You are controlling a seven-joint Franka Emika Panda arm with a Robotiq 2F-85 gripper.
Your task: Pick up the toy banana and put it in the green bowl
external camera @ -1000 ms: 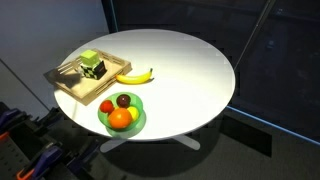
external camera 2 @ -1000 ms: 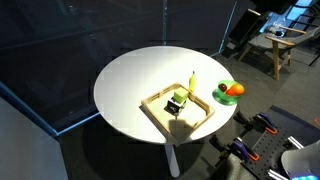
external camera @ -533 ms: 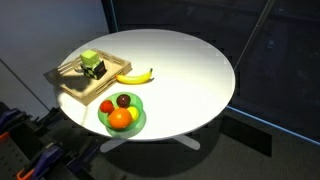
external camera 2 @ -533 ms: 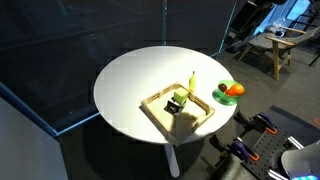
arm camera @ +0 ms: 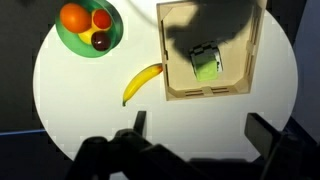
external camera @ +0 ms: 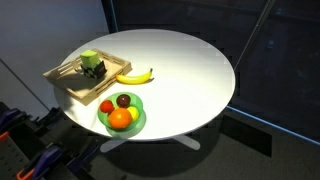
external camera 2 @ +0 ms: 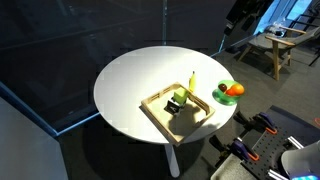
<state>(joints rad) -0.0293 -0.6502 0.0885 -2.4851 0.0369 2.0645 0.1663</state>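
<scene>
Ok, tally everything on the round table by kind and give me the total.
Toy banana: 1
Green bowl: 1
Round fruits in the bowl: 4 (orange, yellow, red, dark)
Wooden tray: 1
Green object in the tray: 1
Black-and-white block in the tray: 1
Total: 9
</scene>
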